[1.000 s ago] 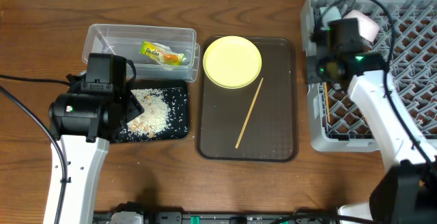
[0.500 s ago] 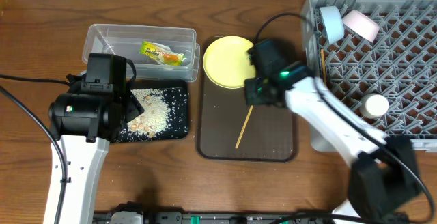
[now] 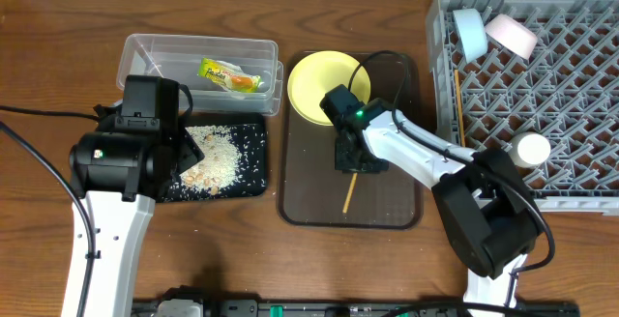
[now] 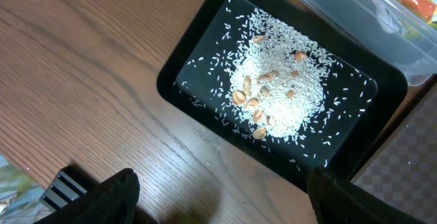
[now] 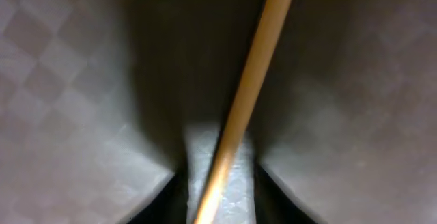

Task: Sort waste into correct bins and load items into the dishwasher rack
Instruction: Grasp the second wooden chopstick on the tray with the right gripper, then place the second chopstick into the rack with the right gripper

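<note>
One wooden chopstick (image 3: 348, 199) lies on the dark brown serving tray (image 3: 397, 201). My right gripper (image 3: 350, 158) is low over it, and in the right wrist view its open fingers (image 5: 218, 197) straddle the chopstick (image 5: 252, 80) with gaps on both sides. A second chopstick (image 3: 457, 104) lies in the grey dishwasher rack (image 3: 580, 95) with the light blue bowl (image 3: 471, 29), white bowl (image 3: 511, 35) and white cup (image 3: 530, 149). The yellow plate (image 3: 314, 80) sits on the serving tray. My left gripper (image 4: 218, 197) is open and empty beside the black tray (image 4: 184, 67) of rice scraps (image 4: 280, 91).
The clear tub (image 3: 145, 51) holds the green-and-yellow wrapper (image 3: 230, 76), just behind the black tray (image 3: 256, 167). Bare wooden table lies in front of both trays. The right arm stretches across from the rack's left wall to the serving tray.
My right arm swung from the rack leftward to the serving tray and came down over the chopstick. The left arm has not moved.
</note>
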`<state>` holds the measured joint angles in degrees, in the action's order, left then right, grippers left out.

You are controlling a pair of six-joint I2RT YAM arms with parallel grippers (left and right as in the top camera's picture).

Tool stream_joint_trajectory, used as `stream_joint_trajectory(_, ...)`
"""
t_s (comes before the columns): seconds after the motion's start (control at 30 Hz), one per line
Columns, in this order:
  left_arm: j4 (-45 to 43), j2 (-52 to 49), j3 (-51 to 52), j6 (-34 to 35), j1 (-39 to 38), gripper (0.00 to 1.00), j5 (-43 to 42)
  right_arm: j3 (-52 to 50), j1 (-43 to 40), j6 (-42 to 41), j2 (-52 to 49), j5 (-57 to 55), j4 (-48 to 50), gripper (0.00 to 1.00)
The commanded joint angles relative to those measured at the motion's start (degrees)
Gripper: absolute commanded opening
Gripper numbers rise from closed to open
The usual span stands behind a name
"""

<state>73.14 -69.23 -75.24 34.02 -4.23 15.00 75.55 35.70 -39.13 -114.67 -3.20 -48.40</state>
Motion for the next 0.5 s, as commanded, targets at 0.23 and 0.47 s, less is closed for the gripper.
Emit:
stream_joint_trajectory(0.23, 0.4, 0.0, -0.3, -1.0, 0.2, 0.82, 0.7, 0.5, -0.7, -2.0, -0.8, -1.7, -2.6, 0.01)
stream_joint_trajectory(0.47, 0.4, 0.0, -0.3, -0.9, 0.2, 0.82, 0.7, 0.5, -6.7, 1.7, 5.2, -1.4, -4.9, 0.01)
